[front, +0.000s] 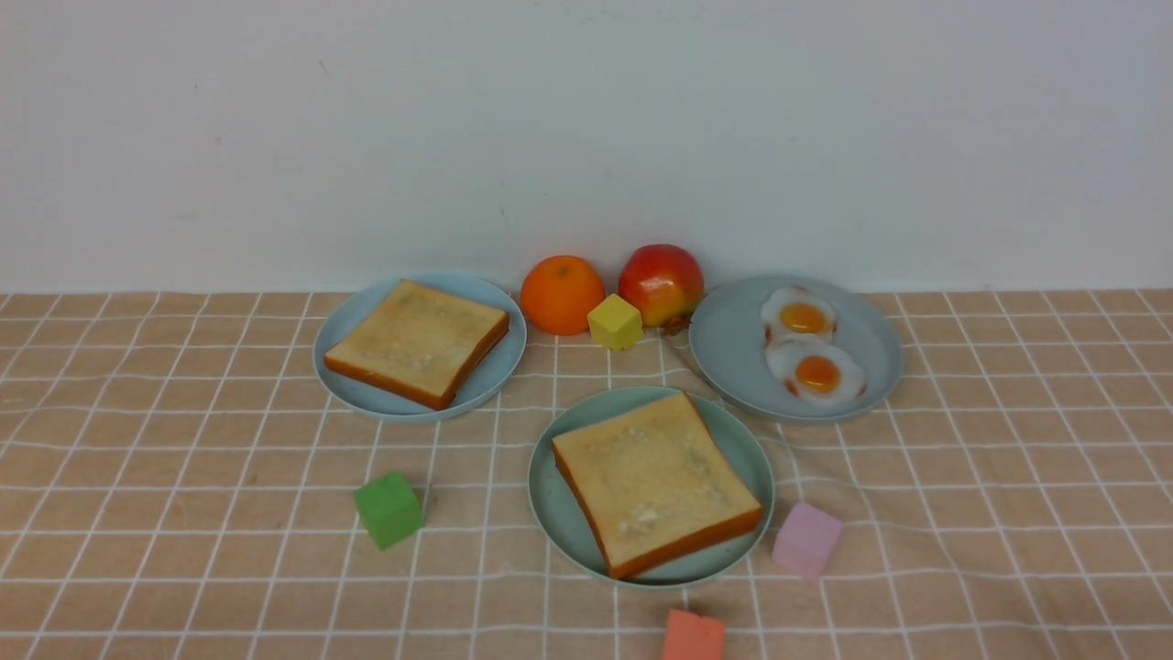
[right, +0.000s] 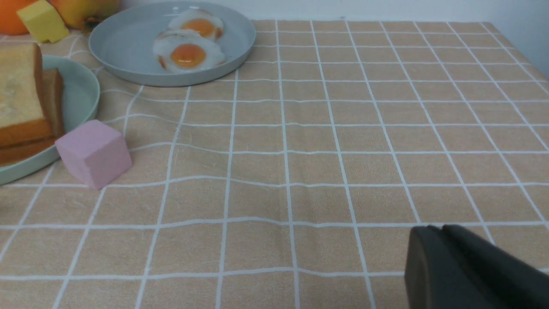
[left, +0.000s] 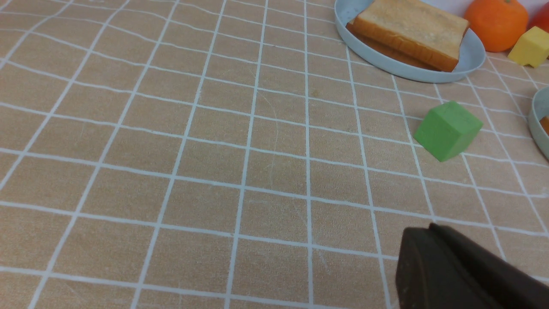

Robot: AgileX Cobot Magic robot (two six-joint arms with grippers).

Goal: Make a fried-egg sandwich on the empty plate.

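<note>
Hovering above bare checked tablecloth (left: 214,171), the left gripper (left: 467,270) and right gripper (right: 472,270) are both closed. At the front view's 6 o'clock, the mint-green plate (front: 559,513) holds stacked toast (front: 652,478), no egg visible. Two fried eggs (front: 811,353) lie on the grey-blue plate (front: 733,353) at 2 o'clock, toast (front: 417,341) at 10 o'clock

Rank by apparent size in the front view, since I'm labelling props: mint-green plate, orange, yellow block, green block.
1. Mint-green plate
2. Orange
3. Green block and yellow block: similar; green sits nearer the camera, so unranked.
</note>
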